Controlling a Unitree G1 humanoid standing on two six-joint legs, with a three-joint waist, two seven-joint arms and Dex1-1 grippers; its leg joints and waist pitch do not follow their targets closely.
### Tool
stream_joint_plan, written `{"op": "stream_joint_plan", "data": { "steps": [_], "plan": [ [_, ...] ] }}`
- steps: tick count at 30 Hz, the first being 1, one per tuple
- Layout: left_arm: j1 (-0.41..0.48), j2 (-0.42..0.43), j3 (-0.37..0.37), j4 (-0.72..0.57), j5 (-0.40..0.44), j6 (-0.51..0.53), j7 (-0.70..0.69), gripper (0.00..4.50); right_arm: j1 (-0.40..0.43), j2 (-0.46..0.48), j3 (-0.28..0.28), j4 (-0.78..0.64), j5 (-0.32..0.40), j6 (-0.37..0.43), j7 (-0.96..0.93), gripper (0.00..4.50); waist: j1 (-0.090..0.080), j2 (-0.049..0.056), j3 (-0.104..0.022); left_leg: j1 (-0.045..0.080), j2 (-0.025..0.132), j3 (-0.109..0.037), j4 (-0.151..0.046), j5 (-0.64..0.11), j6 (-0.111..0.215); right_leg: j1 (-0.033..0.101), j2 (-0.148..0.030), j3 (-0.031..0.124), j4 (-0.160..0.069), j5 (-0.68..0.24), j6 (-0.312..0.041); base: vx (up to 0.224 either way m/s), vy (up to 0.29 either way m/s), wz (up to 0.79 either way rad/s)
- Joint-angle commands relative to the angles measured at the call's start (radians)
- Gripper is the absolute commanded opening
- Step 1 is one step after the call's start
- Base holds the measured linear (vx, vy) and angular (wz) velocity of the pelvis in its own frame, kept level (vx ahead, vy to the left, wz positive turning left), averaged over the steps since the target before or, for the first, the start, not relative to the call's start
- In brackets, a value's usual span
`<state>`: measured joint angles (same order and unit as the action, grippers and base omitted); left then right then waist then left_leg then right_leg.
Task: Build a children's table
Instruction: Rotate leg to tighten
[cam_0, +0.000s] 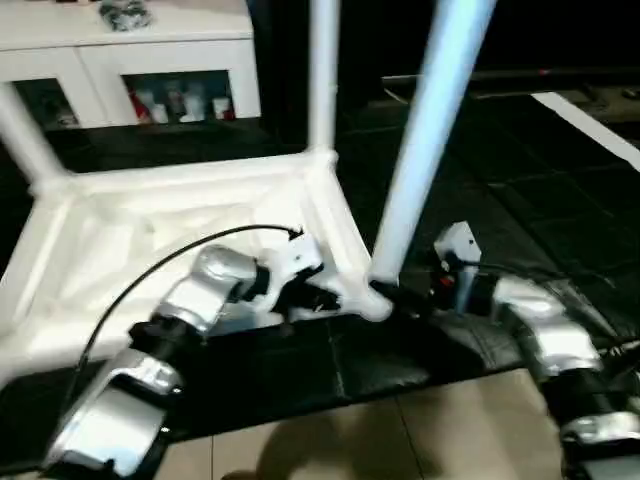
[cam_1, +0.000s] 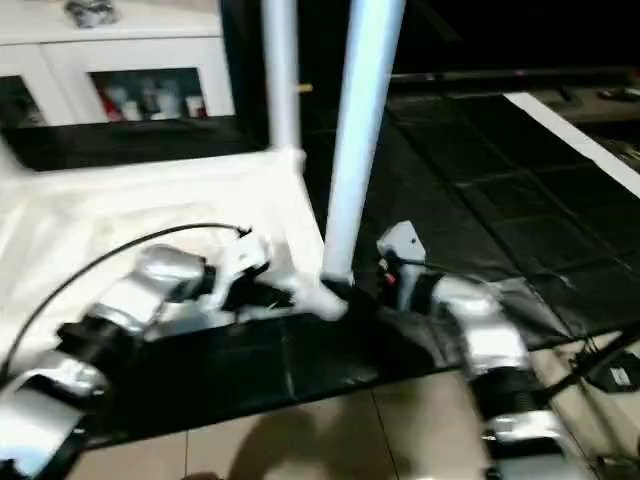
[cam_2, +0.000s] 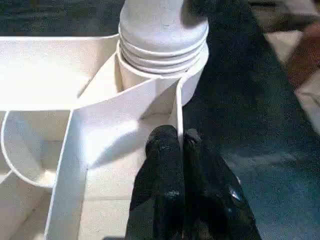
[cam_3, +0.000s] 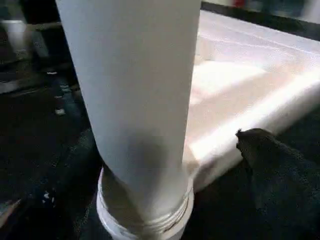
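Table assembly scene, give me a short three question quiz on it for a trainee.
1. True or false: the tabletop lies underside up on the black mat.
2. What do the left gripper fingers pinch?
A. a cable
B. a tabletop rib
C. a loose screw
3. How fully is the near leg seated in its corner socket?

Key: 1 true. 2 B. 3 Not fully; thread rings show above the socket rim.

The near leg (cam_0: 430, 130) and the far leg (cam_0: 323, 75) both run off the top edge, so their free ends are unseen. The tabletop (cam_0: 150, 230) is partly covered by the left forearm. The right hand (cam_0: 405, 298) is visible beside the leg's base. Items in the cabinet (cam_0: 180, 98) are too blurred to identify.
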<state>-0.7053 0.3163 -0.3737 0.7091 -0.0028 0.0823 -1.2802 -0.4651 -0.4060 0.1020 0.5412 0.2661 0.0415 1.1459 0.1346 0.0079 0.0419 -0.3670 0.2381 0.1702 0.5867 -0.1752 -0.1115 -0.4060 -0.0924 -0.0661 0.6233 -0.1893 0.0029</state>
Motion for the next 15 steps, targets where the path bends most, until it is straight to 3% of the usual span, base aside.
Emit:
{"op": "stream_joint_plan", "data": {
  "steps": [1,3,5,6,12,15],
  "plan": [
    [-0.006,-0.001,-0.060,-0.023,0.017,-0.041,-0.100,0.00,-0.002,-0.036,0.036,-0.033,0.019,0.021,0.116,4.49,-0.003,-0.002,-0.062,0.012,-0.008,0.018,-0.064,-0.230,0.060,0.054,-0.031,0.031,-0.072,-0.105,-0.261,0.000,0.000,0.00],
    [-0.010,0.010,-0.079,-0.024,0.023,-0.067,-0.149,0.00,-0.010,-0.057,0.072,-0.038,0.024,0.038,0.217,4.49,0.003,-0.001,-0.062,0.015,-0.006,0.018,-0.065,-0.240,0.058,0.052,-0.033,0.032,-0.072,-0.112,-0.262,0.000,0.000,0.00],
    [-0.010,0.019,-0.091,-0.033,0.023,-0.080,-0.190,0.00,-0.022,-0.061,0.091,-0.027,0.022,0.045,0.273,4.49,0.006,-0.002,-0.062,0.010,-0.007,0.017,-0.066,-0.239,0.055,0.055,-0.035,0.032,-0.071,-0.115,-0.262,0.000,0.000,0.00],
    [-0.010,0.020,-0.093,-0.035,0.023,-0.081,-0.195,0.00,-0.025,-0.060,0.093,-0.024,0.023,0.048,0.280,4.22,0.007,-0.003,-0.063,0.011,-0.006,0.016,-0.066,-0.238,0.053,0.055,-0.036,0.032,-0.070,-0.115,-0.262,0.000,0.000,0.00],
    [-0.017,0.036,-0.111,-0.045,0.025,-0.096,-0.254,0.00,-0.066,-0.045,0.123,0.019,0.021,0.075,0.373,3.77,0.009,-0.002,-0.062,0.014,-0.005,0.017,-0.067,-0.240,0.041,0.050,-0.037,0.032,-0.071,-0.137,-0.264,0.000,0.000,0.00],
    [-0.017,0.037,-0.112,-0.046,0.024,-0.098,-0.259,0.00,-0.065,-0.042,0.128,0.014,0.030,0.082,0.387,3.52,0.010,-0.004,-0.064,0.010,-0.006,0.015,-0.067,-0.217,0.042,0.055,-0.036,0.032,-0.066,-0.106,-0.266,0.000,0.000,0.00]
  ]
}}
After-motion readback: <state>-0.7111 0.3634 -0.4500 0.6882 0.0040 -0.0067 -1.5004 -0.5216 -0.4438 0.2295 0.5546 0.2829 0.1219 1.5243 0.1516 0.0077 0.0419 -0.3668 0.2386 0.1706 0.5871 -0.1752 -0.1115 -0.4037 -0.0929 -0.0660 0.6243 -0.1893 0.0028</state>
